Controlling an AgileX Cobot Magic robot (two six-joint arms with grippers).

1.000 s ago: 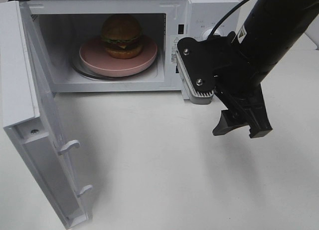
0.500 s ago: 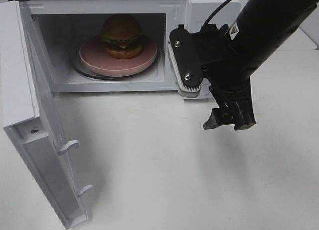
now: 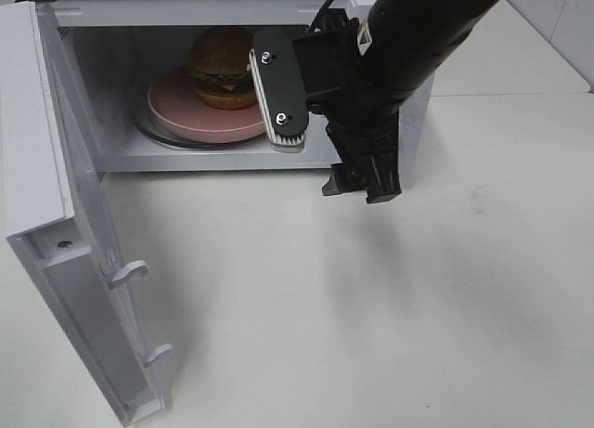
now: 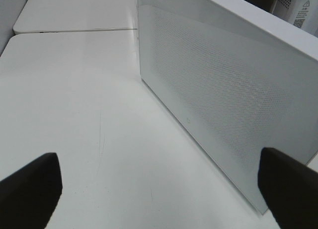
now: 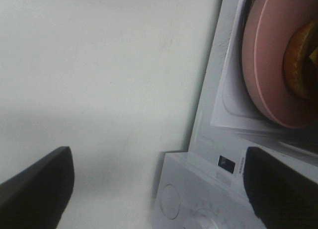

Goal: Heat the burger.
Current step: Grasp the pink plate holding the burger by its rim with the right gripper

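Note:
The burger with its golden bun sits on a pink plate inside the open microwave. My right gripper hangs open and empty just in front of the microwave, at the right edge of its opening, and the arm hides the control panel. The right wrist view shows the plate, a slice of the burger and the open right gripper. My left gripper is open with nothing between its fingers, beside a white meshed panel. It is outside the exterior high view.
The microwave door stands swung wide open at the left, its latch hooks pointing out over the white table. A round knob of the control panel shows in the right wrist view.
My right arm has swung left and toward the microwave, from in front of the control panel to the right edge of the opening. Burger, plate and door have not moved.

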